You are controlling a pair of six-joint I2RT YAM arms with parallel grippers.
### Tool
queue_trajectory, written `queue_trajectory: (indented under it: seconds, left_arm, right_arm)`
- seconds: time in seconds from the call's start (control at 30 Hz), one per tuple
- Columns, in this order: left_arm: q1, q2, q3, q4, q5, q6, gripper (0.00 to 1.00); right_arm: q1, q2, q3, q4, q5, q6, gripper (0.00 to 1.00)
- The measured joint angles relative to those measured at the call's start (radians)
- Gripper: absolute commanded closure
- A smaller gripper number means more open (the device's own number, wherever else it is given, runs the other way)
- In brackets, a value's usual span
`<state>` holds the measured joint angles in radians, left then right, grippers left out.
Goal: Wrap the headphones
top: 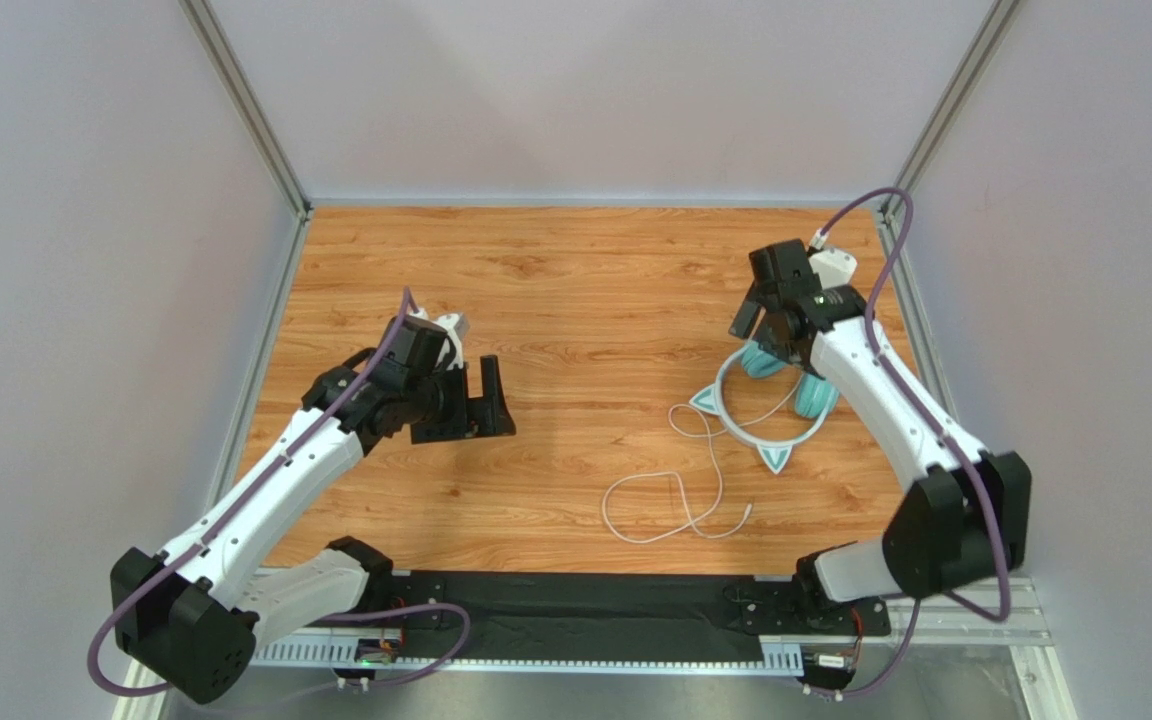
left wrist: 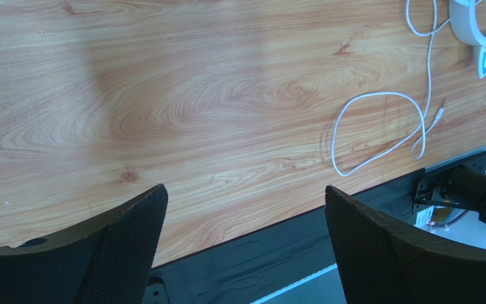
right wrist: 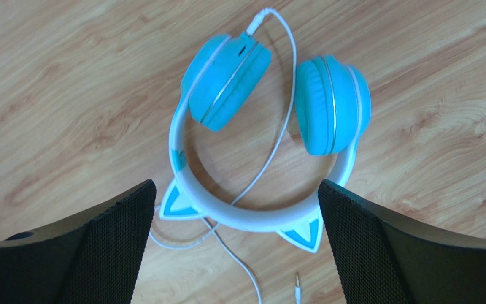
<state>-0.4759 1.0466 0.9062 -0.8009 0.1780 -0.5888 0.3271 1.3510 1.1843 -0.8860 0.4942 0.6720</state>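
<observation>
The teal headphones [top: 736, 425] lie flat on the wooden table at the right, partly hidden under my right arm. In the right wrist view both round ear cups [right wrist: 230, 82] and the pale headband [right wrist: 258, 218] with two cat ears show in full. The thin white cable [top: 672, 503] runs from one cup, under the headband, and loops loosely toward the near edge. It also shows in the left wrist view [left wrist: 378, 133]. My right gripper [top: 760, 323] hovers open above the headphones [right wrist: 236, 187], holding nothing. My left gripper [top: 485, 398] is open and empty at mid-left [left wrist: 245, 209], far from the headphones.
A black mat strip [top: 582, 600] runs along the table's near edge between the arm bases. Grey walls with metal posts [top: 244, 105] close off the left, back and right sides. Thick purple robot cables [top: 898, 225] hang off both arms.
</observation>
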Motion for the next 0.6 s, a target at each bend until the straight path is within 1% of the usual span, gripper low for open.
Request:
queue_trajectory:
  seconds: [0.07, 0.13, 0.27, 0.37, 0.53, 0.6]
  left_arm:
    - [0.000, 0.000, 0.000, -0.010, -0.002, 0.003, 0.00]
    - [0.000, 0.000, -0.001, -0.022, -0.002, 0.004, 0.00]
    - [0.001, -0.022, -0.028, -0.034, -0.002, 0.004, 0.00]
    - [0.001, -0.040, -0.041, -0.043, 0.004, 0.006, 0.00]
    - [0.001, -0.091, -0.061, -0.048, 0.014, 0.011, 0.00]
    - [0.001, -0.116, -0.069, -0.048, 0.018, 0.011, 0.00]
  right_arm:
    - [-0.061, 0.096, 0.060, 0.000, -0.028, 0.016, 0.00]
    - [-0.092, 0.179, 0.108, -0.002, -0.047, 0.037, 0.00]
    - [-0.105, 0.315, 0.168, -0.022, -0.069, 0.080, 0.00]
    - [-0.111, 0.389, 0.206, -0.046, -0.080, 0.111, 0.00]
    - [-0.132, 0.452, 0.229, -0.059, -0.080, 0.147, 0.00]
    - [-0.142, 0.474, 0.231, -0.061, -0.078, 0.161, 0.05]
